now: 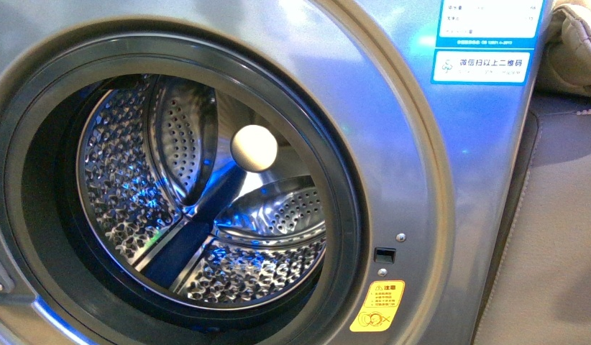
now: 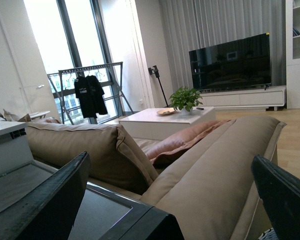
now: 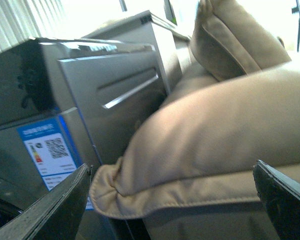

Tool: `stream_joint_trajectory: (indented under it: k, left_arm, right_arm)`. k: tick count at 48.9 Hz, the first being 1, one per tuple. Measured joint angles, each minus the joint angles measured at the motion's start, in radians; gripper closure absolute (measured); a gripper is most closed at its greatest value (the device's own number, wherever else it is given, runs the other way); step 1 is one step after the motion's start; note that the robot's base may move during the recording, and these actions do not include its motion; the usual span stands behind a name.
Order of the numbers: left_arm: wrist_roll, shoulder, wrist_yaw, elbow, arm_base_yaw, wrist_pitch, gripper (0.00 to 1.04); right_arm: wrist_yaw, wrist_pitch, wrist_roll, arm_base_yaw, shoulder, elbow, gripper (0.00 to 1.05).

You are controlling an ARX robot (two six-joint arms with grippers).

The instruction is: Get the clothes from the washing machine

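Washing machine (image 1: pixel 422 165): grey metallic, round dark-rimmed porthole, perforated steel drum (image 1: pixel 170 194).
Sofa (image 2: pixel 210 170): beige, soft, padded.
Left gripper (image 2: pixel 170 200): spread wide, empty.
Right gripper (image 3: pixel 170 200): spread wide, empty.

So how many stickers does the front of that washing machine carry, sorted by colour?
Blue-edged sticker: 1
Yellow sticker: 1
Total on the washing machine: 2
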Motion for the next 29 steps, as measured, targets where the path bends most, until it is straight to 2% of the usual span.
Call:
stream_joint_trajectory:
  k: [4,9,13,14,16,18,21,29]
  left_arm:
    - [0.000,0.000,0.000,0.000,0.000,0.000,0.06]
    - [0.000,0.000,0.000,0.000,0.000,0.000,0.06]
    - [0.000,0.000,0.000,0.000,0.000,0.000,0.06]
    - [0.000,0.000,0.000,0.000,0.000,0.000,0.06]
    - [0.000,0.000,0.000,0.000,0.000,0.000,0.06]
    - [0.000,0.000,0.000,0.000,0.000,0.000,0.06]
    - [0.000,-0.002,0.000,0.000,0.000,0.000,0.06]
    - [0.000,-0.002,0.000,0.000,0.000,0.000,0.06]
  right_arm:
    - [0.086,0.029,-0.075,0.110,-0.112,-0.050,0.08]
    - [0.240,0.006,-0.173,0.288,-0.234,-0.136,0.08]
    - [0.255,0.002,-0.202,0.335,-0.250,-0.159,0.08]
    - [0.302,-0.046,-0.221,0.356,-0.259,-0.148,0.10]
    - [0.480,-0.290,-0.302,0.422,-0.292,-0.092,0.20]
    - [0.551,-0.419,-0.340,0.450,-0.316,-0.088,0.27]
    - [0.584,-0.525,-0.377,0.464,-0.360,-0.126,0.38]
    - [0.589,-0.510,-0.411,0.469,-0.406,-0.227,0.64]
